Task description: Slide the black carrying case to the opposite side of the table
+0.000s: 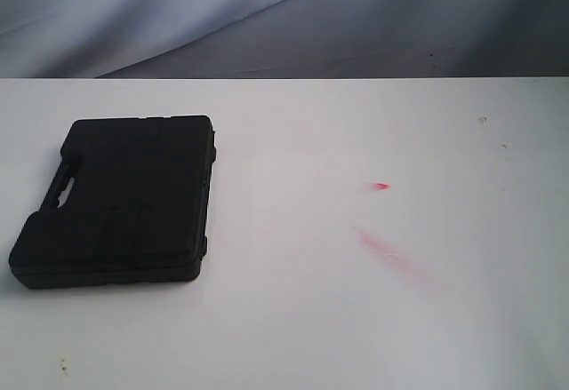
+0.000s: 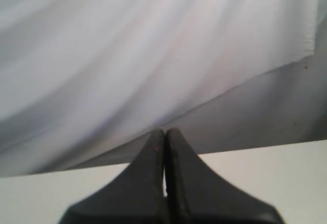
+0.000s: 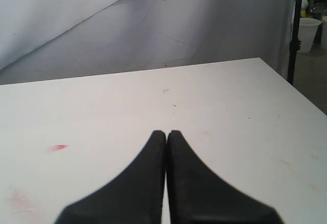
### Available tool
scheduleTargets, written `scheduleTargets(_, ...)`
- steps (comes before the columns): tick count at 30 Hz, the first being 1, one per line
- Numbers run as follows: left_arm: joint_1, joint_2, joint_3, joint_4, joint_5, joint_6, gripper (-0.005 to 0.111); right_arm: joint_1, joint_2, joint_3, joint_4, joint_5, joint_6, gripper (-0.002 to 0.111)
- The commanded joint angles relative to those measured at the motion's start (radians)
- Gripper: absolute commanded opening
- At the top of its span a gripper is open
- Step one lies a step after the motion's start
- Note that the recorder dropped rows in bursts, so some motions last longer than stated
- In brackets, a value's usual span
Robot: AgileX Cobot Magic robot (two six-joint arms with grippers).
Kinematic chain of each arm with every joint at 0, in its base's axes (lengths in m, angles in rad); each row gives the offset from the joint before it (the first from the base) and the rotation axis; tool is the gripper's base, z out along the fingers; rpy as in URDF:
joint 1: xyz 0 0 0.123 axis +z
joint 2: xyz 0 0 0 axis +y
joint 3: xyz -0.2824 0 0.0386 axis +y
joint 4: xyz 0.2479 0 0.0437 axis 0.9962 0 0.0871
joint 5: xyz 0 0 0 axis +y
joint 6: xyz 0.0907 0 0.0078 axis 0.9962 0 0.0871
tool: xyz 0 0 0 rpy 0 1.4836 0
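The black case (image 1: 120,201) lies flat on the left part of the white table (image 1: 356,319) in the exterior view, its handle slot (image 1: 60,186) toward the left edge. Neither arm shows in that view. My left gripper (image 2: 165,132) is shut with nothing between its fingers, pointing over the table's far edge at the grey backdrop; the case is out of its view. My right gripper (image 3: 166,133) is shut and empty too, above bare table; the case does not show there either.
Red smears mark the tabletop right of the middle (image 1: 387,252), with a small red spot (image 1: 380,186) above them. A grey cloth backdrop (image 1: 267,17) hangs behind the table. The table's right corner (image 3: 259,59) and a white bucket (image 3: 309,32) beyond it appear in the right wrist view.
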Motion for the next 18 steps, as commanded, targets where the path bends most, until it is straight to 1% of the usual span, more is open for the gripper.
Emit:
scheduleTargets(1, -0.059, -0.078, 0.017, -0.059, 0.095, 0.015, 0.000, 0.002, 0.002, 0.003, 0.005, 0.000, 0.002, 0.000)
scheduleTargets(3, -0.072, -0.131, 0.021, -0.059, 0.097, 0.015, 0.000, 0.002, 0.002, 0.003, 0.005, 0.000, 0.002, 0.000)
scheduleTargets(6, -0.072, -0.225, 0.021, -0.059, 0.112, 0.015, 0.000, 0.002, 0.002, 0.003, 0.005, 0.000, 0.002, 0.000)
scheduleTargets(13, -0.072, -0.403, 0.027, 0.020, 0.241, 0.013, 0.000, 0.002, 0.002, 0.003, 0.005, 0.000, 0.002, 0.000)
scheduleTargets(18, -0.072, -0.478, 0.090, 0.014, 0.251, 0.007, 0.000, 0.002, 0.002, 0.003, 0.005, 0.000, 0.002, 0.000)
